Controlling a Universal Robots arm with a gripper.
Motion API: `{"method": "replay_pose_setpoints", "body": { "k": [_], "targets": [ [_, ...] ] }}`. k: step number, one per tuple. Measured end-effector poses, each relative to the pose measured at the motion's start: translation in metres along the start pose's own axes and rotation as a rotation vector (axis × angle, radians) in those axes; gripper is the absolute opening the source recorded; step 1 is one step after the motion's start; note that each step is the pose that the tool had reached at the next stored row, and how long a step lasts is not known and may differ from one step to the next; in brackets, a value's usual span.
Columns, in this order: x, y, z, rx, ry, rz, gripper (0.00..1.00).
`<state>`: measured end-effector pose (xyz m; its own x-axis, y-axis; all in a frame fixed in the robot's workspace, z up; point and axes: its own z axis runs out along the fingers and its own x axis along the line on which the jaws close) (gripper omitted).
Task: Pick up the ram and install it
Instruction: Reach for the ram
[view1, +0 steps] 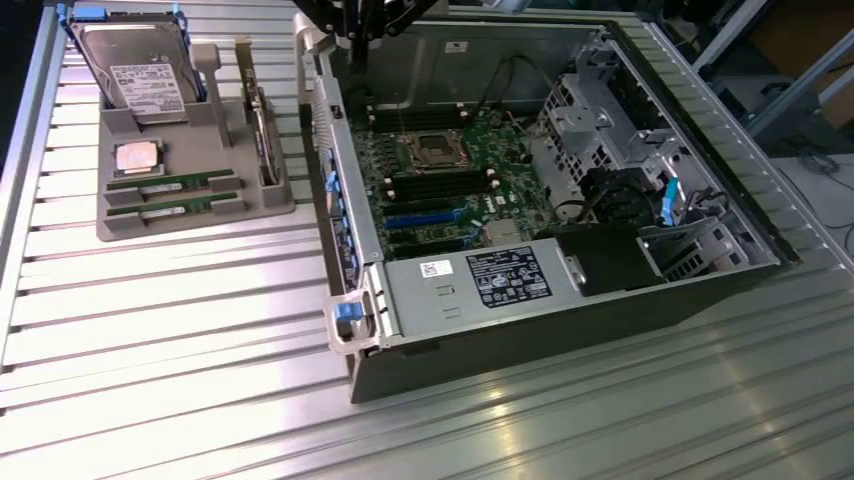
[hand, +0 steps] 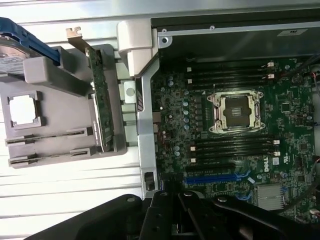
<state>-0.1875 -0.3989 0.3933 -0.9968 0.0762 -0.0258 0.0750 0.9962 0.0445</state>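
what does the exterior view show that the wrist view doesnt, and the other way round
Exterior view: the labelled power supply, the drive cage, the hard drive's label, green ram sticks in the grey holder. Wrist view: DELL lettering on the motherboard. Both: processor chip, expansion card, empty CPU socket.

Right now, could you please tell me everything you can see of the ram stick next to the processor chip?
The ram stick is a long, narrow green board with a small white sticker near its middle. It stands on edge in a slot of the grey holder, beside the square silver processor chip, with a second stick parallel on its other side. Only the holder touches it.
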Motion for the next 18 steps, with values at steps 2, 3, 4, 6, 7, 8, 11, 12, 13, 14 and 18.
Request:
{"method": "replay_pose_setpoints", "body": {
  "k": [2, 3, 4, 6, 7, 8, 11, 12, 13, 14, 18],
  "targets": [
    [0.004, -0.0003, -0.0002, 0.0000, 0.0000, 0.000, 0.11],
    [0.007, -0.0005, -0.0002, 0.0000, 0.0000, 0.000, 0.11],
    [0.009, -0.0007, -0.0003, -0.0001, -0.0001, 0.000, 0.11],
    [0.013, -0.0010, -0.0004, 0.0000, 0.0000, 0.000, 0.11],
    [0.014, -0.0011, -0.0004, 0.0000, 0.0000, 0.000, 0.11],
    [0.016, -0.0012, -0.0005, 0.0001, 0.0000, 0.000, 0.11],
    [0.020, -0.0015, -0.0006, 0.0000, -0.0001, 0.000, 0.11],
    [0.021, -0.0016, -0.0006, 0.0000, 0.0000, 0.000, 0.11],
    [0.022, -0.0017, -0.0007, 0.0000, 0.0000, 0.000, 0.11],
    [0.024, -0.0018, -0.0007, 0.0000, 0.0000, 0.000, 0.11],
    [0.026, -0.0020, -0.0008, 0.0000, 0.0000, 0.000, 0.11]
  ]
}}
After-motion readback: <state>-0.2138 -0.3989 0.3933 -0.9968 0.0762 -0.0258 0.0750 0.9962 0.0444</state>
